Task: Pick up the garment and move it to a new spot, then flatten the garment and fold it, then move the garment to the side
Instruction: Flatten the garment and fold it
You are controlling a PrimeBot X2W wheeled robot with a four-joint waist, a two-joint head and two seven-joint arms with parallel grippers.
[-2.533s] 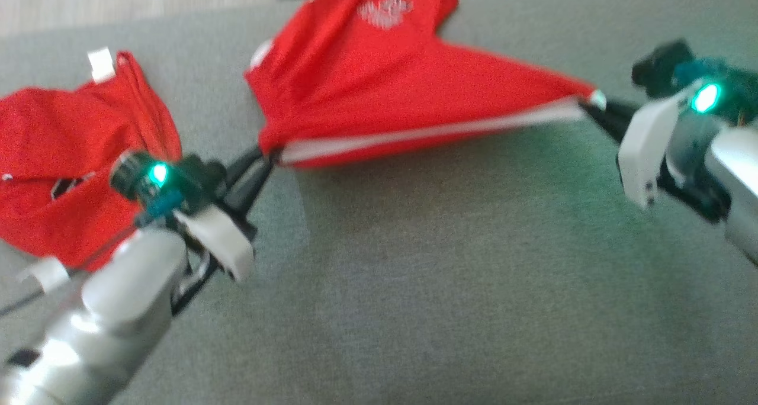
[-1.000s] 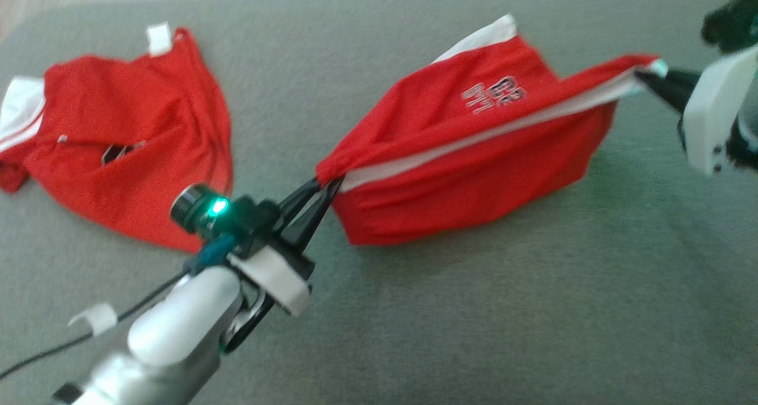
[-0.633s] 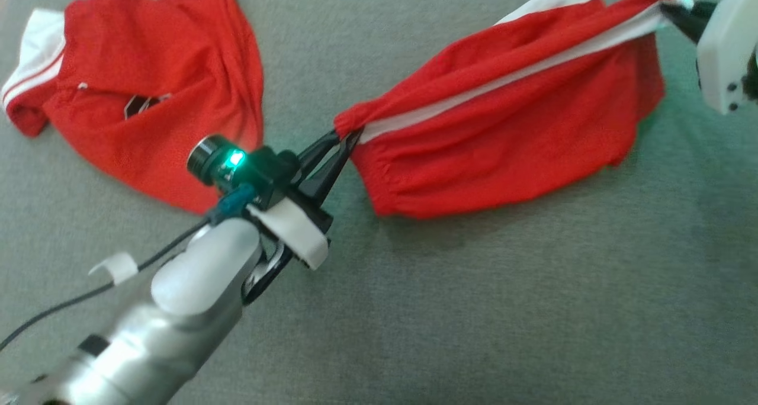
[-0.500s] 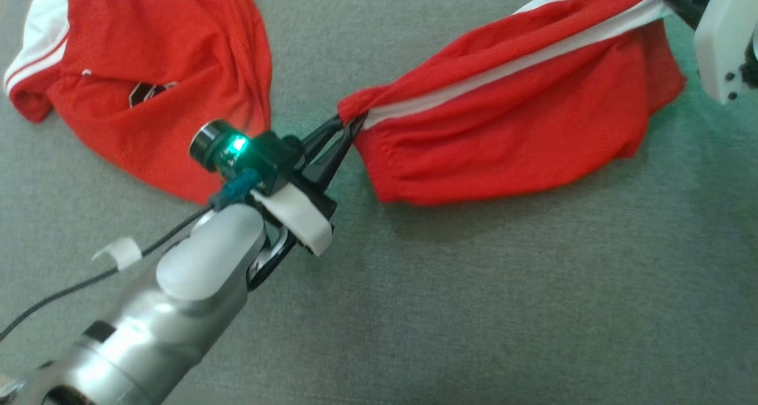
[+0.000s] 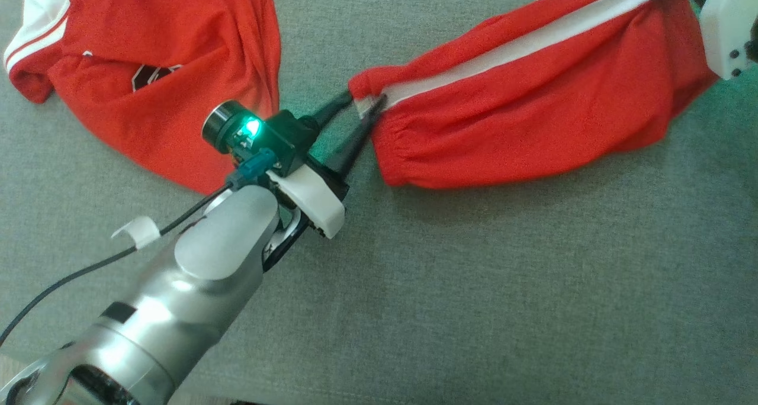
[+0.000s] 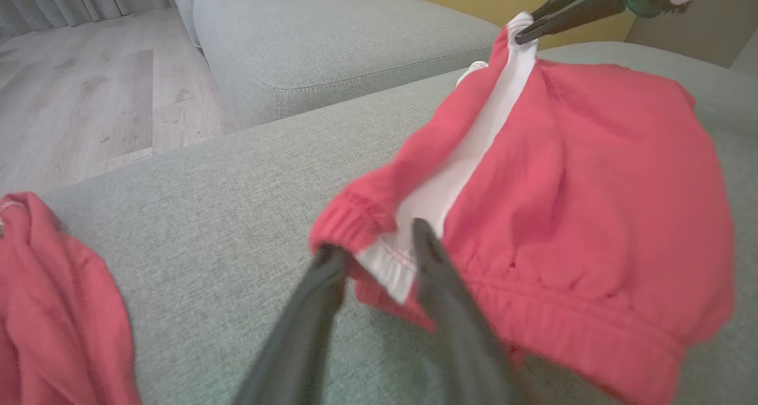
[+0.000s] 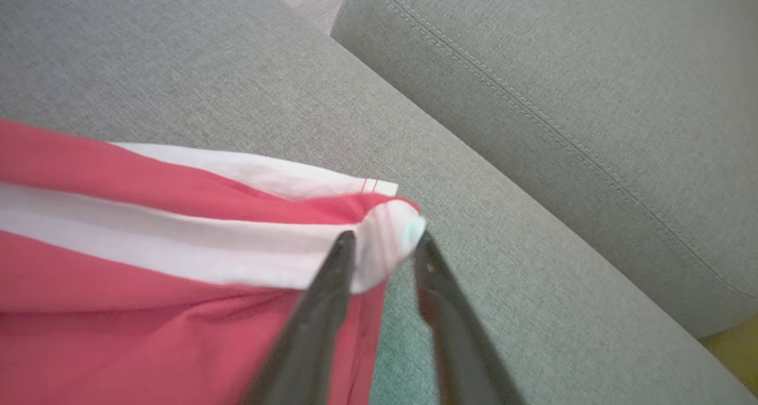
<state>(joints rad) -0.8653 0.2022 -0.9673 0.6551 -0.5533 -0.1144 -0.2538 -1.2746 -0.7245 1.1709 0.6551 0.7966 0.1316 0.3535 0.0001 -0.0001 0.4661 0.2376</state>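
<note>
Your garment (image 5: 533,121) — the red shorts with the white side stripe — lies stretched across the upper right of the head view on the grey cushion (image 5: 474,286). It is apart from the other red garment (image 5: 166,67) at the upper left. The move to a new spot looks done, and I judge you are at the laying-down end of a fold.

The left pincer (image 6: 374,240) sits at the waistband corner near the centre of the head view. Its fingers are apart, with the white band loose between them, clamped on nothing.

The right pincer (image 7: 384,239) is at the far hem corner, at the top right edge of the head view. Its fingers stand a little apart with the bunched white corner between the tips. Whether that corner is pinched or free cannot be told — in the left wrist view the hem rides up off the cushion at those tips.

The cloth is not flat yet: the waistband is gathered and the lower edge bulges. Smoothing, the rest of the fold and the move to the side are all left.
</note>
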